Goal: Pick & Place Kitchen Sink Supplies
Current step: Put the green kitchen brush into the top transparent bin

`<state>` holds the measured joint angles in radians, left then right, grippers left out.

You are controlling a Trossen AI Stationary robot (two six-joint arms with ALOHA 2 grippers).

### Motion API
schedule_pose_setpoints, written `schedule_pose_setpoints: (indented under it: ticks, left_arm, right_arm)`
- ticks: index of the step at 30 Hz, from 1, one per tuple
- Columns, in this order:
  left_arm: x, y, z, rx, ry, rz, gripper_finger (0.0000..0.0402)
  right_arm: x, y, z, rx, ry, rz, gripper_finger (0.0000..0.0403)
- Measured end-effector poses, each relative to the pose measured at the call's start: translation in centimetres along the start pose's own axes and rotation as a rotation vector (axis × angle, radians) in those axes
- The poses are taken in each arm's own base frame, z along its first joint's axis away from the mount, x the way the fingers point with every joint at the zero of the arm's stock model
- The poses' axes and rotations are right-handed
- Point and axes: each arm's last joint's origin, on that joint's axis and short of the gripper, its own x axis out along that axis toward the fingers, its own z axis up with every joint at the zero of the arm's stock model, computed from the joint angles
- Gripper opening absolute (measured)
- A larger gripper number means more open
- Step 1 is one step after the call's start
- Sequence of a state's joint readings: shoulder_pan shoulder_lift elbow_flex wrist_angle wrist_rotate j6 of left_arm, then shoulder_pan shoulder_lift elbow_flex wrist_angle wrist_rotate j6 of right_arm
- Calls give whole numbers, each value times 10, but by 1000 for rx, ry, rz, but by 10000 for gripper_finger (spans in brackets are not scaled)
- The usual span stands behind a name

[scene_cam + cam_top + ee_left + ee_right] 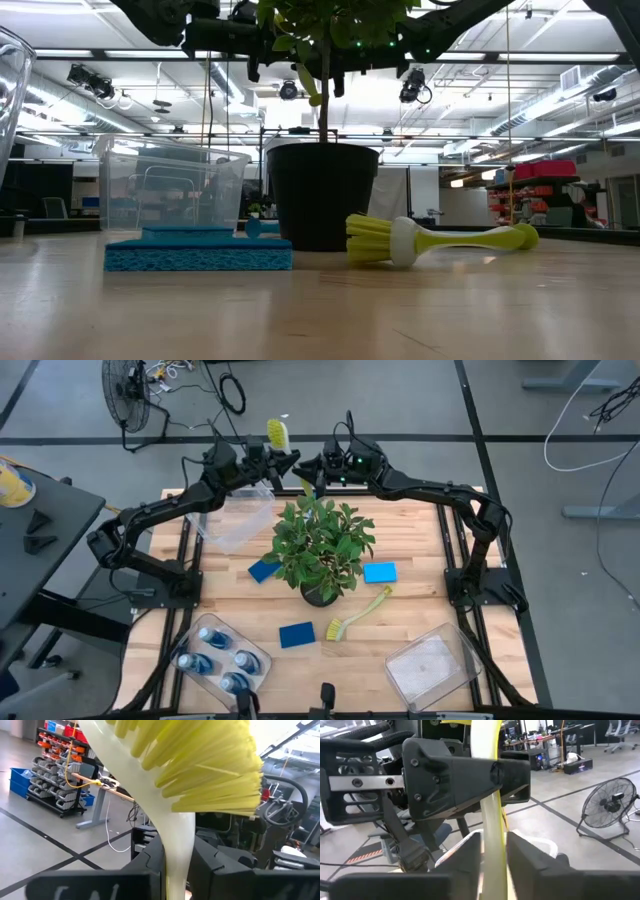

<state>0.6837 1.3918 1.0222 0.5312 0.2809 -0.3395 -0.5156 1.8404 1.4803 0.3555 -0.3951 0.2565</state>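
So we've got a dish brush [277,432] held up in the air past the far edge of the wooden table [420,610], stiff yellow bristles at the top and a smooth pale yellow-green handle running down. The left gripper [270,463] is clamped on that handle, and from its wrist view the handle sits tight between the two dark fingers [145,865]. The right gripper [312,470] is right up against it from the other side; its fingers [530,860] flank the same handle, but we can't tell if they're pinching it or just loose around it. Both arms stretch in from the table's sides and meet above the leafy potted plant [320,545]. Down on the table a second brush [358,613] lies flat near the pot, and three flat blue sponges with a rough spongy texture lie around the plant: one to its left [264,570], one to its right [380,572], one in front [296,635]. The small blue bottles [215,650] stand in a clear plastic bin [255,657] at the near left, with another clear bin [432,668] at the near right and a third [235,520] at the far left.
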Motion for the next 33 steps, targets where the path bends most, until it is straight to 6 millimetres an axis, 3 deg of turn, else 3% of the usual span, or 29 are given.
schedule_pose_setpoints:
  ticks: [8,13,22,33]
  left_arm:
    - [-3,10,3,25,-9,39,52]
    - [-7,23,8,34,-21,82,52]
    - [-35,40,27,105,18,193,52]
    - [-60,43,27,173,193,363,52]
  right_arm:
    - [-4,3,9,-19,-41,13,237]
    - [-5,4,12,-23,-48,16,288]
    - [-13,9,22,-30,-57,23,292]
    - [-17,12,26,-27,-53,23,285]
